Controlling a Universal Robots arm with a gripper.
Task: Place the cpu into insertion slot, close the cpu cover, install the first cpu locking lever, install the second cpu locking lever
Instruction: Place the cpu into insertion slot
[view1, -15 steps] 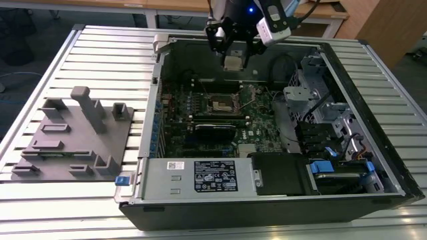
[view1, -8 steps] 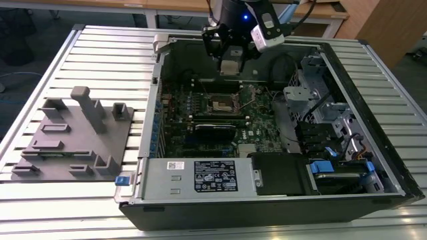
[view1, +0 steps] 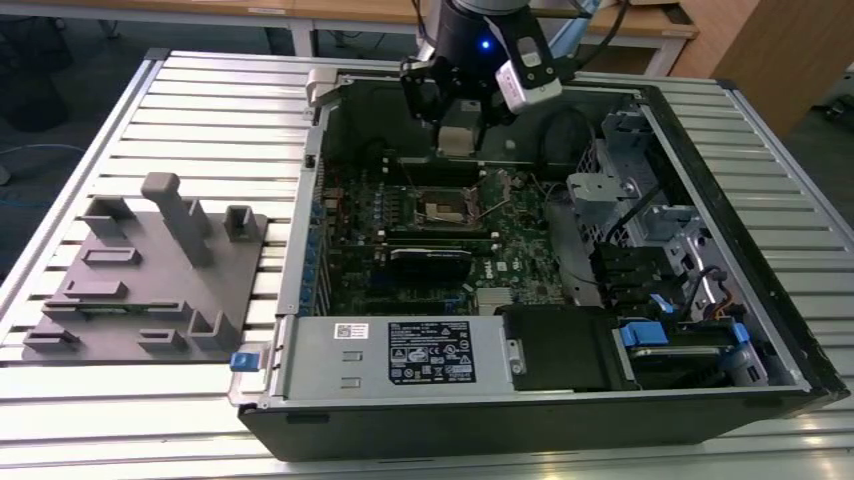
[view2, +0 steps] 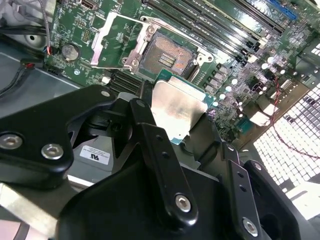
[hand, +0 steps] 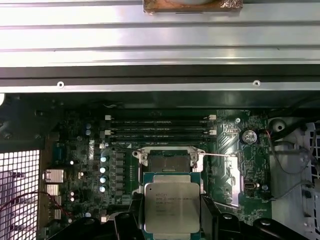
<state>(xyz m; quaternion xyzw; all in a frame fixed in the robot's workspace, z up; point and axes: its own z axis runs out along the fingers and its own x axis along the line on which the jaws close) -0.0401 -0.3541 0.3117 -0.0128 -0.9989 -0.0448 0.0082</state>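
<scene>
Over the green board (hand: 225, 165), one cpu (view2: 177, 107) hung near the one insertion slot (hand: 170, 162).
The gripper's (hand: 171, 220) two fingers (hand: 136, 215) clamped its edges; one cpu cover (view2: 114, 42) stood open.

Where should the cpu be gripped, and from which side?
By two opposite edges, coming from the metal-face side. The cpu is a thin flat square, so its edges are probably the only parallel surfaces to pinch. The gripper clamps it that way, face left bare, near the open insertion slot.

In the first wrist view the cpu (hand: 172, 207) hides part of the insertion slot (hand: 169, 162).
</scene>
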